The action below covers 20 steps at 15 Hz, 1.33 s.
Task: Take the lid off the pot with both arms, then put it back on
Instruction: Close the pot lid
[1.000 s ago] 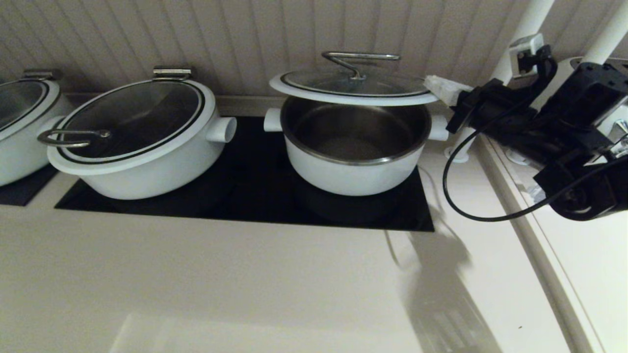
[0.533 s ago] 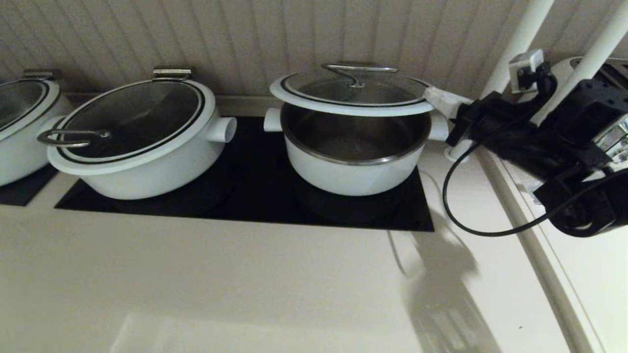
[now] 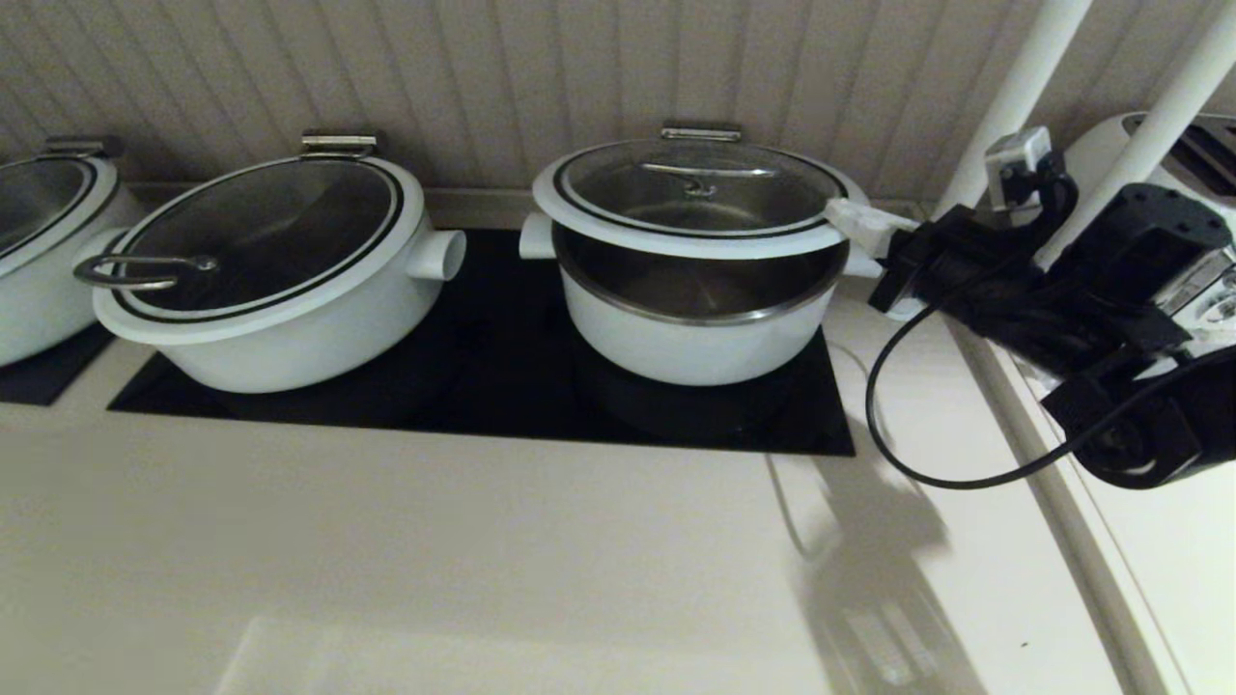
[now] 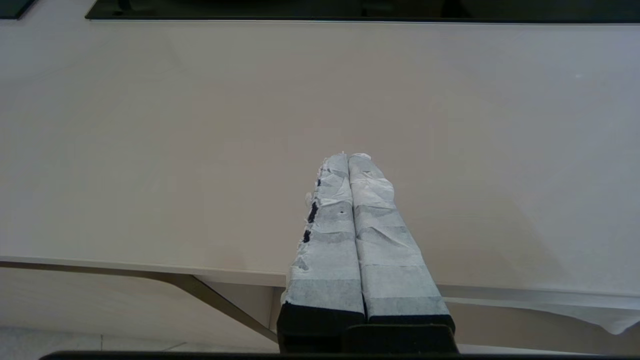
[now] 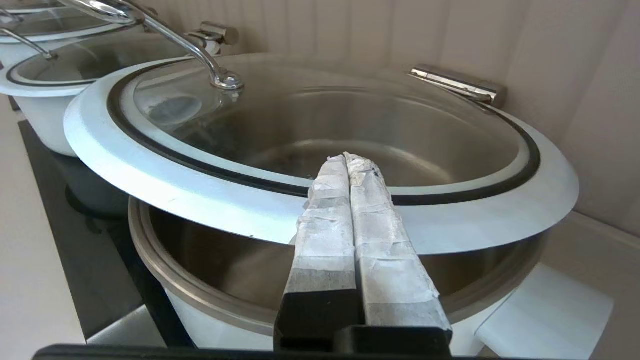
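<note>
The white pot [image 3: 690, 343] stands on the black cooktop [image 3: 483, 386]. Its glass lid [image 3: 695, 193] hangs tilted above it, low at the back by a steel hinge [image 3: 700, 133], with a gap at the front that shows the steel bowl. My right gripper [image 3: 855, 220] is shut, and its taped fingers lie across the top of the lid's white rim [image 5: 200, 190] at the right side, with nothing between them [image 5: 348, 157]. My left gripper [image 4: 348, 156] is shut and empty over the bare counter near its front edge, out of the head view.
A wider white pot [image 3: 280, 280] with a loop-handled lid sits left on the cooktop, and another pot [image 3: 39, 241] at the far left. White posts [image 3: 1014, 97] and an appliance [image 3: 1159, 145] stand right. A black cable [image 3: 927, 463] loops below my right arm.
The lid has come further down over the pot but is still open at the front, tilting forward. My right gripper has moved down with it on the rim. The left arm has not shown.
</note>
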Available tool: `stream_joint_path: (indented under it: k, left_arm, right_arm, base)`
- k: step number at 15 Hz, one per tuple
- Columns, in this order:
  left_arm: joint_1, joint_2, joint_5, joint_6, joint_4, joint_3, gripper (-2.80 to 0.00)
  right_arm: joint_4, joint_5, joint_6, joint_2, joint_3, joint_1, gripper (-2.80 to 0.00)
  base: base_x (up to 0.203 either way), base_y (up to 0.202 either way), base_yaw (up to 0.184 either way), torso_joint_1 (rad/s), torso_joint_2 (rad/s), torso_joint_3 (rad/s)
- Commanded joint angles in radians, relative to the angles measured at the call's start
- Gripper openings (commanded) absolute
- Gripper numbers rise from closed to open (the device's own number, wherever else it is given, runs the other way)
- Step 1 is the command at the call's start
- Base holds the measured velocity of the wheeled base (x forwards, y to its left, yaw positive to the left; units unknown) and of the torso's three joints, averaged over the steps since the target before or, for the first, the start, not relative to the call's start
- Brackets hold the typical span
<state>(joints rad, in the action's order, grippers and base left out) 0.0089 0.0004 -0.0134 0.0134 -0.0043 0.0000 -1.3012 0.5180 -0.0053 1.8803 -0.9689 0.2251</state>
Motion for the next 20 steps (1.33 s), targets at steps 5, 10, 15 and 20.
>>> stream_joint_path:
  k: [5, 10, 15, 20]
  left_arm:
    - [0.000, 0.000, 0.000, -0.001, -0.001, 0.000, -2.80]
    - [0.000, 0.000, 0.000, 0.000, 0.000, 0.000, -2.80]
    - [0.000, 0.000, 0.000, 0.000, 0.000, 0.000, -2.80]
    - [0.000, 0.000, 0.000, 0.000, 0.000, 0.000, -2.80]
  right_arm:
    - [-0.008, 0.004, -0.015, 0.035, 0.003, 0.017, -2.80]
    - [-0.028, 0.004, -0.015, 0.064, 0.024, 0.017, -2.80]
    - [-0.036, 0.004, -0.015, 0.090, 0.030, 0.016, -2.80]
    - [-0.044, 0.004, -0.016, 0.123, 0.029, 0.016, -2.80]
  base:
    - [0.000, 0.000, 0.000, 0.000, 0.00, 0.000]
    - [0.000, 0.000, 0.000, 0.000, 0.00, 0.000]
    - [0.000, 0.000, 0.000, 0.000, 0.00, 0.000]
    - [0.000, 0.000, 0.000, 0.000, 0.00, 0.000]
